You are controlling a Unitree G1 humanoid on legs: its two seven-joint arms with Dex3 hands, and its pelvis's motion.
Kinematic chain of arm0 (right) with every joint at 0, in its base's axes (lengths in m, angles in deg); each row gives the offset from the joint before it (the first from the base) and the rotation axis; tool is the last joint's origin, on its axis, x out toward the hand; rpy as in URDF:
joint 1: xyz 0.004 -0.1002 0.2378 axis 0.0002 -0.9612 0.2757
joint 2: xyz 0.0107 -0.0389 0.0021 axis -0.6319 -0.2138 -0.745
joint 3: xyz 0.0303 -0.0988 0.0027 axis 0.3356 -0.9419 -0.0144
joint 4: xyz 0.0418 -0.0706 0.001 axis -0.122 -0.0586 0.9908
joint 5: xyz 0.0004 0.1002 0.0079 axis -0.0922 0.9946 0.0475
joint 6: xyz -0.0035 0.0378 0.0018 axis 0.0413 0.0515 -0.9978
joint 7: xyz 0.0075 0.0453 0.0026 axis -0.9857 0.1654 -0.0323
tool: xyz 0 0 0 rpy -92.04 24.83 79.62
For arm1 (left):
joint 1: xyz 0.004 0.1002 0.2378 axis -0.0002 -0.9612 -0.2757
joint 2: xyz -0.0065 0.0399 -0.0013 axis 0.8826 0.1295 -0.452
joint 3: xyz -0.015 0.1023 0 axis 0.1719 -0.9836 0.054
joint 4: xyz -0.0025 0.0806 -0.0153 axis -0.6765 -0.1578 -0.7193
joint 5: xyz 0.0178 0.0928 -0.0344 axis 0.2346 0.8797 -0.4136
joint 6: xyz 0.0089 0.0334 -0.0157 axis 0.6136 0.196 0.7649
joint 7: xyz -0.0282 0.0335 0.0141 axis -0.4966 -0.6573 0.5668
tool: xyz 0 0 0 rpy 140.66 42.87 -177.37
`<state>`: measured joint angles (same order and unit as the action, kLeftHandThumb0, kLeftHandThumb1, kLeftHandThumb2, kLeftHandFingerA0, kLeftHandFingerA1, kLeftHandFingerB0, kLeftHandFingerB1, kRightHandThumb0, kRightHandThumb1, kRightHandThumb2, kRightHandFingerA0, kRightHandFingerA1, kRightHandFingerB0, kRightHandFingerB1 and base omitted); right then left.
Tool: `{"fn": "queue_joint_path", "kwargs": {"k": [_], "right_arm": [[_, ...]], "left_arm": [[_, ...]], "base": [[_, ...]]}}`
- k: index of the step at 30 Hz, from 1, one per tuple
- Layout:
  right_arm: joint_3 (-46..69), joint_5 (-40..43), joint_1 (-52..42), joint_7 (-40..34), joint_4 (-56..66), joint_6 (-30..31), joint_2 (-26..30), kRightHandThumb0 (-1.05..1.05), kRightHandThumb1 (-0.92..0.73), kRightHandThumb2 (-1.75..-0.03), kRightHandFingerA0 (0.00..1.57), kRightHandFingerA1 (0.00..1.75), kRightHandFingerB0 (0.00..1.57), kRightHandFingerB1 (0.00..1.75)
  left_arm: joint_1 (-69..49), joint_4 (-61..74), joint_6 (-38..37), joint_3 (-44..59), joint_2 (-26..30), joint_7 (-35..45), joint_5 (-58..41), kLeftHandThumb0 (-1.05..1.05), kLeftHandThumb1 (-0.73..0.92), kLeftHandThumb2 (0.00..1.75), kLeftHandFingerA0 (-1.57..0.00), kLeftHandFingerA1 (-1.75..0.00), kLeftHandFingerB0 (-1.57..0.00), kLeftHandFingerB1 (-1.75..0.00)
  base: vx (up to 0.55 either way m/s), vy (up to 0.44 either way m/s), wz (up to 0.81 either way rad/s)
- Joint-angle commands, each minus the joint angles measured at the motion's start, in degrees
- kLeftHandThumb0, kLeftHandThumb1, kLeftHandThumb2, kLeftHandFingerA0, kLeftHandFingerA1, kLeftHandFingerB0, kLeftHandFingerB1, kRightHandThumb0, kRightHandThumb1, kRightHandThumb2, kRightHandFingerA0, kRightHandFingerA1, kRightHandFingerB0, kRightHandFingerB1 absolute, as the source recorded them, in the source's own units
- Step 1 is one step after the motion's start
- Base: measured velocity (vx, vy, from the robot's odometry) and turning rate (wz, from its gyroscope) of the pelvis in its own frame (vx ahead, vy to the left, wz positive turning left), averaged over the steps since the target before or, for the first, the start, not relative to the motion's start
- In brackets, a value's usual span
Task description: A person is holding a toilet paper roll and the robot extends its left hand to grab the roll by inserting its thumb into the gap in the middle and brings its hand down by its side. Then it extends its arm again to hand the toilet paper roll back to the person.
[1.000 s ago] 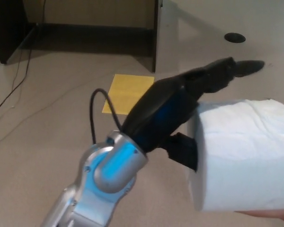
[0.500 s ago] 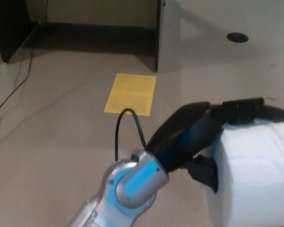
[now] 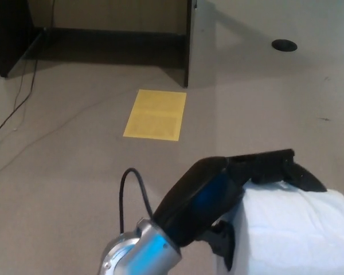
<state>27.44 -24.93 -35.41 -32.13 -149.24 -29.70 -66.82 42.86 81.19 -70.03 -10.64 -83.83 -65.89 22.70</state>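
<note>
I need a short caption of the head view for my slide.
Left hand grips a white toilet paper roll, fingers over its top, above a grey floor bearing a yellow sheet.

Left robot hand (image 3: pixel 229 192) grips the toilet paper roll (image 3: pixel 292 235).

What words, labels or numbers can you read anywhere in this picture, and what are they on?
None can be read.
Yellow sheet on the floor: faint marks only, too blurred to read.
Toilet paper roll: plain white, no print.
Left hand and its arm: no visible label.
Dark round floor fitting: no marking visible.
</note>
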Motion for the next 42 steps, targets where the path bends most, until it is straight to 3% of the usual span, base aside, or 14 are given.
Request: {"fn": "queue_joint_path", "kwargs": {"k": [1,6,8,12,13,16,18,21,26,30,33,35,38,42], "right_arm": [[0.46,0.31,-0.53,-0.02,-0.12,0.55,0.1,-0.38,-0.67,-0.6,0.78,0.66,0.58,0.45],[-0.24,-0.5,-2.22,-0.18,-0.05,0.08,1.43,-0.35,-0.67,-0.6,0.76,0.63,0.56,0.43],[-0.3,-0.45,-2.06,0.12,-0.02,-0.01,1.6,-0.34,-0.66,-0.6,0.74,0.6,0.57,0.44],[-0.02,-0.12,-1.53,0.63,-0.02,0.22,1.75,-0.35,-0.67,-0.6,0.74,0.57,0.58,0.45],[-0.12,-0.23,-1.89,0.65,-0.06,0.02,1.89,-0.36,-0.67,-0.59,0.74,0.57,0.59,0.45],[-0.08,-0.18,-3.47,0.57,0.04,-0.73,2.46,-0.34,-0.67,-0.6,0.73,0.59,0.58,0.45],[-0.21,-0.41,-3.19,0.09,0.08,-0.67,2.57,-0.34,-0.67,-0.6,0.75,0.62,0.59,0.45],[-0.17,-0.34,-2.65,0.31,0.19,0.04,2.84,-0.34,-0.67,-0.61,0.75,0.6,0.58,0.45],[0.35,0.21,-3.79,0.41,0.39,-0.83,3.21,-0.33,-0.66,-0.6,0.74,0.61,0.59,0.45],[0.08,-0.08,-3.87,0.29,0.53,-0.67,3.14,-0.33,-0.67,-0.6,0.75,0.63,0.58,0.45],[0.01,-0.1,-3.54,0.46,0.56,-0.34,3.08,-0.35,-0.68,-0.6,0.73,0.6,0.58,0.45],[0.03,-0.2,-3.32,0.67,0.45,-0.39,3.9,-0.35,-0.68,-0.61,0.75,0.6,0.58,0.45],[-0.06,-0.29,-4.42,0.55,0.39,-0.86,4.26,-0.35,-0.68,-0.6,0.76,0.63,0.58,0.45],[0.13,-0.08,-3.72,0.48,0.13,-1.12,3.71,-0.34,-0.67,-0.6,0.75,0.6,0.59,0.45]], "left_arm": [[-1.53,-0.37,-5.18,2.16,1.4,0.37,-3.39,-0.03,0.68,0.84,-0.94,-1.33,-0.81,-1.1],[-3.92,3.27,-5.33,6.23,2.68,0.53,-5.39,0.08,0.62,0.97,-0.88,-1.36,-0.85,-1.08],[-3.76,4.15,-5.29,10.25,4.2,1.27,-7.78,0.04,0.68,0.85,-0.91,-1.36,-0.88,-1.05],[-3.48,3.47,-5.68,17.73,5.84,1.49,-12.11,-0.07,0.71,0.82,-1.06,-1.28,-0.89,-1.06],[-4.05,4.16,-5.1,19.59,6.67,1.68,-12.49,-0.03,0.65,0.96,-1.04,-1.33,-0.87,-1.11],[-6.04,5.08,-5.21,23.14,8.25,2.29,-14.02,-0.09,0.73,0.84,-1.05,-1.35,-0.85,-1.2],[-6.03,4.73,-5.2,26.04,9.91,2.72,-14.75,-0.12,0.81,0.73,-1.09,-1.27,-0.84,-1.23],[-8.93,2.99,-7.53,31.41,14.17,3.99,-15.14,-0.06,0.75,0.82,-1.11,-1.32,-0.84,-1.28],[-16.27,-0.53,-11.23,36.62,17.36,4.38,-15.88,-0.14,0.82,0.71,-1.05,-1.35,-0.82,-1.32],[-20.57,-8.48,-17.46,40.81,19.43,4.57,-16.68,-0.07,0.79,0.72,-1.05,-1.32,-0.81,-1.25],[-23.01,-19.34,-23.1,43.29,19.49,3.87,-17.14,0.02,0.71,0.87,-1.01,-1.33,-0.81,-1.23],[-25.66,-27.15,-25.21,44.36,18.18,2.63,-17.07,0.0,0.76,0.83,-0.97,-1.31,-0.8,-1.19],[-29.03,-38.11,-30.86,45.21,18.75,-2.87,-11.51,-0.03,0.7,0.92,-0.99,-1.39,-0.79,-1.27],[-29.74,-52.1,-34.16,45.67,20.12,-6.83,-9.93,0.06,0.69,0.93,-0.86,-1.37,-0.78,-1.26]], "base": [[0.0,0.0,0.0],[0.0,0.0,0.0],[0.0,0.0,0.0],[0.0,0.0,0.0],[0.0,0.0,0.0],[0.0,0.0,0.0],[0.0,0.0,0.0],[0.0,0.0,0.0],[0.0,0.0,0.0],[0.0,0.0,0.0],[0.0,0.0,0.0],[0.0,0.0,0.0],[0.0,0.0,0.0],[0.0,0.0,0.0]]}}
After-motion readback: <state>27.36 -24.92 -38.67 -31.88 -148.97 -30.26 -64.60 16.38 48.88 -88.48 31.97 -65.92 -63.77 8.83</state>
